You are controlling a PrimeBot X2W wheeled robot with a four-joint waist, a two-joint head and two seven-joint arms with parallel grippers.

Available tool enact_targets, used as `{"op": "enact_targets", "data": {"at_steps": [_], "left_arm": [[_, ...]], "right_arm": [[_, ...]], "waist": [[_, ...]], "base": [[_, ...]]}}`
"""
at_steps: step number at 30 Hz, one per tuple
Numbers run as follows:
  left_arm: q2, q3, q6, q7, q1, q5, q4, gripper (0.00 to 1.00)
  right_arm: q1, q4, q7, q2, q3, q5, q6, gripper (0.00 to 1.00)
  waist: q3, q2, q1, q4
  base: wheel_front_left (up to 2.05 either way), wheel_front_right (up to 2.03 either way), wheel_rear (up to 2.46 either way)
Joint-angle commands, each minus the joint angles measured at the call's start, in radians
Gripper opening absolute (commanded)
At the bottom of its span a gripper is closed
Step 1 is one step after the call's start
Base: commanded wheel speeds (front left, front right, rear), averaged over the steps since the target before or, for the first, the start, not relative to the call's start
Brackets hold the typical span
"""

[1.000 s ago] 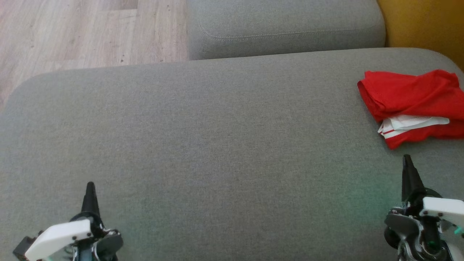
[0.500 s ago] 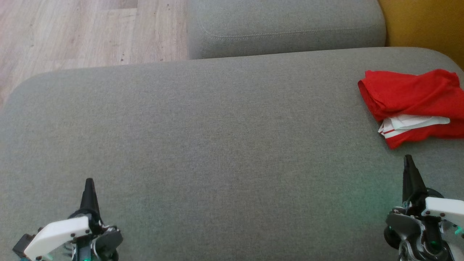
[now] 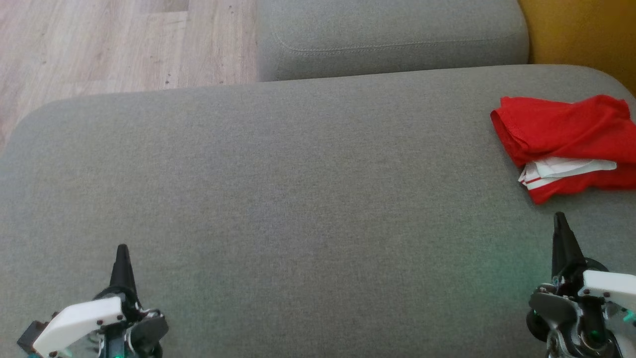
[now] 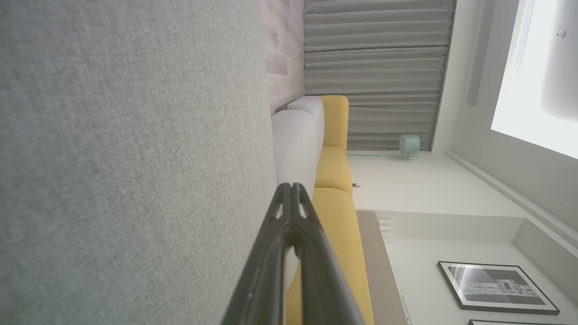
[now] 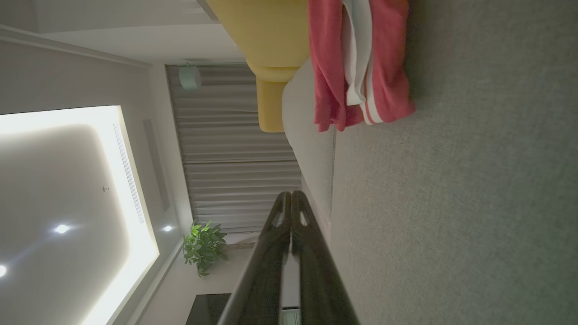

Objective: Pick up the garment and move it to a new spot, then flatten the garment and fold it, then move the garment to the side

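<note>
- Finds the red-and-white garment (image 3: 561, 134) lying in a compact, layered bundle at the far right end of the grey seat cushion (image 3: 298, 199), touched by nothing.
- Shows the left pincer (image 3: 122, 248) pressed tip to tip and holding nothing, low over the cushion's near left corner.
- Shows the right pincer (image 3: 559, 217) likewise closed and bare, over the cushion's near right part, just short of the garment.
- Suggests, judging by the stacked layers and the spot at the cushion's side, folding and setting aside already done, with little left.
- Cannot rule out an untouched heap at the very outset, given the rumpled edges.
</note>
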Motion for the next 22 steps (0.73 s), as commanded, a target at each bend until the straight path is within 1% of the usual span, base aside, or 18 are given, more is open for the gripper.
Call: {"op": "enact_targets", "data": {"at_steps": [1, 22], "left_arm": [[0.004, 0.04, -0.007, 0.006, -0.05, -0.005, -0.036, 0.0], [0.004, 0.041, -0.007, 0.007, -0.05, -0.004, -0.036, 0.0]], "right_arm": [[-0.056, -0.038, 0.005, -0.007, 0.02, 0.007, 0.007, 0.0], [-0.056, -0.038, 0.006, -0.007, 0.019, 0.006, 0.007, 0.0]], "waist": [[0.0, 0.0, 0.0, 0.0], [0.0, 0.0, 0.0, 0.0]], "base": [[0.0, 0.0, 0.0], [0.0, 0.0, 0.0]]}}
